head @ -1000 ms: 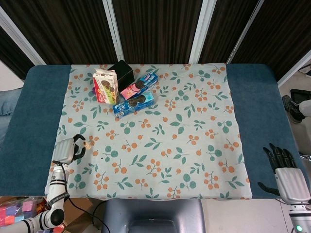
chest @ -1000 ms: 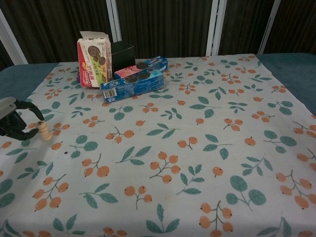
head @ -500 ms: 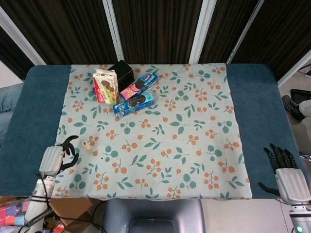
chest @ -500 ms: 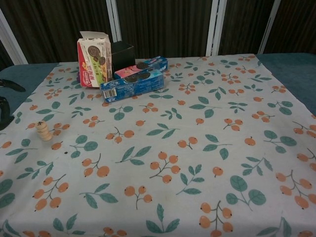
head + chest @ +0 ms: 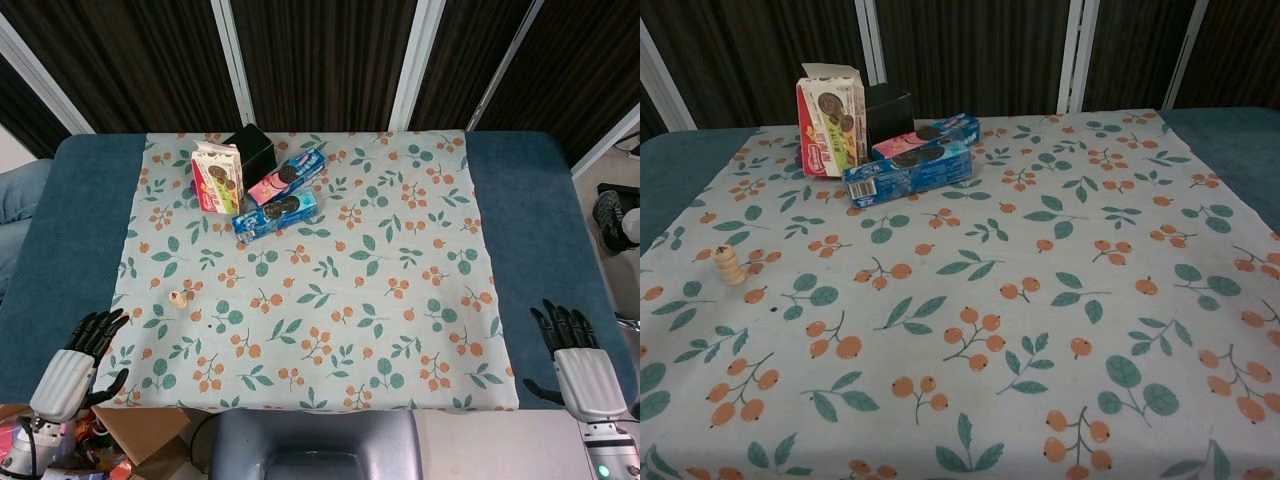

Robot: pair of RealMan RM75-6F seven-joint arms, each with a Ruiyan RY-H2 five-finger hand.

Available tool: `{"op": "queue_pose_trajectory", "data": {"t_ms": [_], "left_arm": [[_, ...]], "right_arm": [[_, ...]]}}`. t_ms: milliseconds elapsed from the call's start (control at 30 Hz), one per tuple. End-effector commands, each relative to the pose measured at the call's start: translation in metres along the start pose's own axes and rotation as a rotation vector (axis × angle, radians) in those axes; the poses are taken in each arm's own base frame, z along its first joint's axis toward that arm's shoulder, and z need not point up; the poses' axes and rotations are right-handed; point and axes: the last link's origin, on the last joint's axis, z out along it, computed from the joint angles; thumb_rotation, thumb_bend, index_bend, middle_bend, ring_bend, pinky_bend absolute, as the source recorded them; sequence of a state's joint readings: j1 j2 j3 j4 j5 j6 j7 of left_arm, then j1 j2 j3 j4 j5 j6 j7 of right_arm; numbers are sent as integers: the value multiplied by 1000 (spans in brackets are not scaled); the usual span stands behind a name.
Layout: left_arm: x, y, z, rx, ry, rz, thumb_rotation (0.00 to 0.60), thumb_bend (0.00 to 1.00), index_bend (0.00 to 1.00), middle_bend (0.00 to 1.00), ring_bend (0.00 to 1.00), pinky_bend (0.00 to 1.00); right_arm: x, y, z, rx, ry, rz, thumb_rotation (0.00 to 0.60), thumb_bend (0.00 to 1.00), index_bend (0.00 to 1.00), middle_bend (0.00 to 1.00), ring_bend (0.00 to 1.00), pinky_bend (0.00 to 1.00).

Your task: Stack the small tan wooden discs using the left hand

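Several stacked wooden discs (image 5: 729, 266) (small, round)

Looks like a lab or test room set up for robot trials: table (image 5: 60, 200) padded in blue, overlaid with a leaf-and-berry printed cloth (image 5: 380, 300), backed by dark slatted wall panels (image 5: 320, 60) with pale metal posts, staged with snack boxes (image 5: 260, 185), loose cables and coloured blocks (image 5: 35, 435) underneath

Tan discs (image 5: 729, 265) stacked upright (apparently four).
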State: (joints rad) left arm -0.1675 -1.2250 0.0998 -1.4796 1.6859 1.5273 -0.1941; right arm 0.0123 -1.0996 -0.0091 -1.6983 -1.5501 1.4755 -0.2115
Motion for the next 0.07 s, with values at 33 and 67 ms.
{"op": "queue_pose_trajectory", "data": {"t_ms": [33, 67], "left_arm": [[-2, 2, -1, 1, -48, 21, 600, 417, 43, 22, 0, 0], [-2, 2, -1, 1, -49, 21, 600, 417, 43, 22, 0, 0]], "right_arm": [[0, 0, 0, 1, -1, -1, 600, 187, 0, 0, 0, 0], [0, 0, 0, 1, -2, -2, 600, 187, 0, 0, 0, 0]]}}
